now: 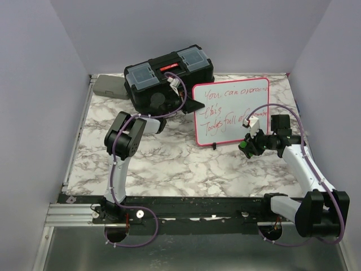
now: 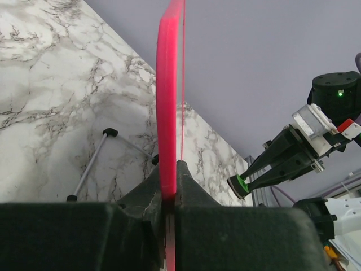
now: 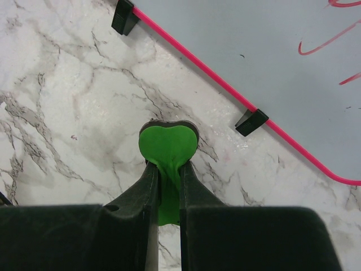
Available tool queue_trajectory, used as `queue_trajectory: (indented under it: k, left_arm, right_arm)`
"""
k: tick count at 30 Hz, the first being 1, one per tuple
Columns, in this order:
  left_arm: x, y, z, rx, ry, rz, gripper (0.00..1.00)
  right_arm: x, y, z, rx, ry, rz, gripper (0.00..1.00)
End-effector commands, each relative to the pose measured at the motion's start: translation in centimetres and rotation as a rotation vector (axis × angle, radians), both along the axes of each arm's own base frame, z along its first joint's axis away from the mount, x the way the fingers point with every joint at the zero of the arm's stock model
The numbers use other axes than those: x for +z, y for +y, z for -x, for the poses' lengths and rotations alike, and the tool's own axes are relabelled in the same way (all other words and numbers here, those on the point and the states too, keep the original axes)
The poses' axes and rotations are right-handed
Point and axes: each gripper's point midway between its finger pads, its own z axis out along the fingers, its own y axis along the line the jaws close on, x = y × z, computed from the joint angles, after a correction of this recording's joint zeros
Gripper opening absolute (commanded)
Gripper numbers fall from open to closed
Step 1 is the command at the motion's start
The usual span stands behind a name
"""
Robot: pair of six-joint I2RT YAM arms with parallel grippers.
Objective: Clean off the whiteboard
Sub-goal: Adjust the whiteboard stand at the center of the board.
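1. Far off to the left of my left fingers (image 2: pixel 168 191), at the back edge of the white-and-grey marbled worktop (image 1: pixel 169 164), lies a flat grey rectangular case (image 1: pixel 111 86).
2. Right of the case, just behind my left fingers, sits a black plastic toolbox with grey lid trays and a red handle (image 1: pixel 169 76).
3. My left fingers are clamped on the left edge of the whiteboard with the pink-red rounded frame (image 1: pixel 231 113). In the left wrist view the frame runs edge-on, straight up from between my two tips, with one tip pressed against each face.
4. The whiteboard stands on the worktop, leaning slightly back. Its white face is turned toward my bases and covered with several lines of red handwriting.
5. Behind the board, to the left of my left fingers in the wrist view, a thin grey wire leg with black end caps (image 2: pixel 90 166) rests on the marble.
6. Two small black feet (image 3: pixel 251 122) sit under the board's bottom frame, just ahead of my right fingers (image 3: pixel 167 169).
7. My right fingers are closed narrow on a bright green heart-shaped pad (image 3: pixel 168 148), which sticks out past the tips.
8. The green pad is over bare marble near the board's lower right part. It is just short of the bottom frame and does not touch the board.
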Motion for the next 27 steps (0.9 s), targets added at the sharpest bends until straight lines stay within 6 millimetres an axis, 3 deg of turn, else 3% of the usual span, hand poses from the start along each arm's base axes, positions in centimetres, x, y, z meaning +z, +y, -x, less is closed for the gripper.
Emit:
queue_trajectory:
  k: [1, 8, 14, 18, 22, 27]
  left_arm:
    - [0.9, -0.2, 0.7, -0.023, -0.063, 0.008, 0.00]
    - [1.1, 1.9, 3.0, 0.064, -0.147, -0.030, 0.00]
    - [0.9, 3.5, 5.9, 0.160, -0.169, -0.022, 0.00]
    - [1.1, 3.7, 7.3, 0.184, -0.168, -0.013, 0.00]
    - [0.6, 3.7, 7.8, 0.199, -0.156, -0.032, 0.00]
    - [0.4, 3.9, 7.8, 0.219, -0.135, -0.031, 0.00]
  right_arm:
    - [0.6, 0.1, 0.0, 0.001, -0.020, -0.014, 0.04]
    - [1.2, 0.6, 0.1, 0.022, -0.042, -0.032, 0.04]
    - [4.1, 2.8, 0.1, 0.095, -0.094, -0.153, 0.04]
    - [6.1, 4.0, -1.0, 0.127, -0.099, -0.209, 0.04]
    - [8.3, 6.9, -3.4, 0.148, -0.191, -0.165, 0.04]
    - [11.8, 12.2, -7.3, 0.150, -0.329, -0.147, 0.04]
